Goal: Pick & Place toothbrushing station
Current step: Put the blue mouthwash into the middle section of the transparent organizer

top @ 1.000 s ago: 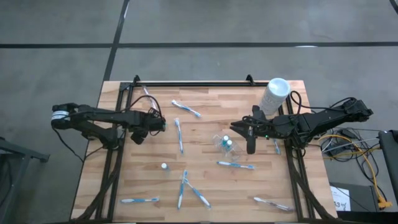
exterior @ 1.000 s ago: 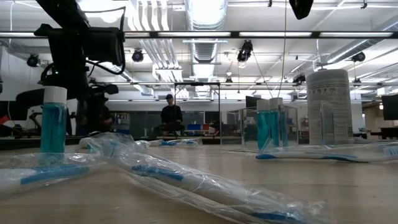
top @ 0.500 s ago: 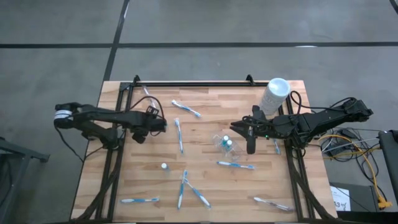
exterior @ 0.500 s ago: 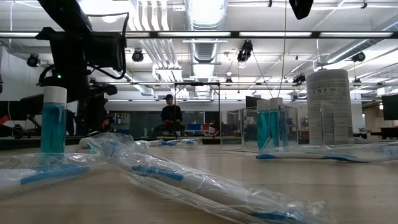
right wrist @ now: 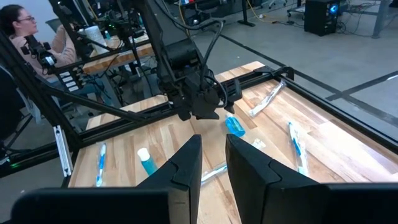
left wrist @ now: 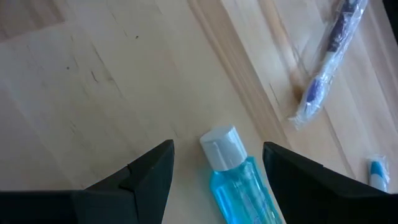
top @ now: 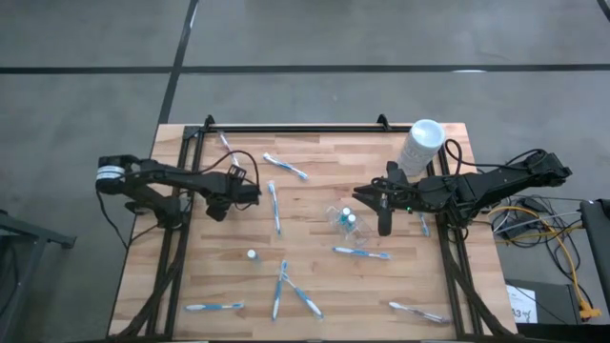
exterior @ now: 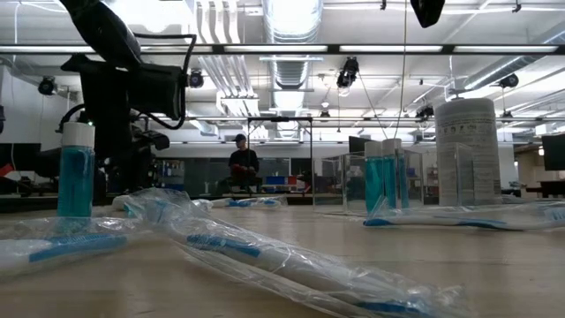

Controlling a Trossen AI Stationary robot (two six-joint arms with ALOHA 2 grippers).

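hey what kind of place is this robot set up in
Probably a large robotics lab or workshop: exposed ceiling ducts and strip lights, a seated person at another workbench, and the wooden slatted table standing on a bare grey concrete floor.

Left gripper (top: 250, 191) reaches inward over table's (top: 315, 286) left side, fingers spread; right gripper (top: 359, 195) hangs mid-table, fingers nearly together
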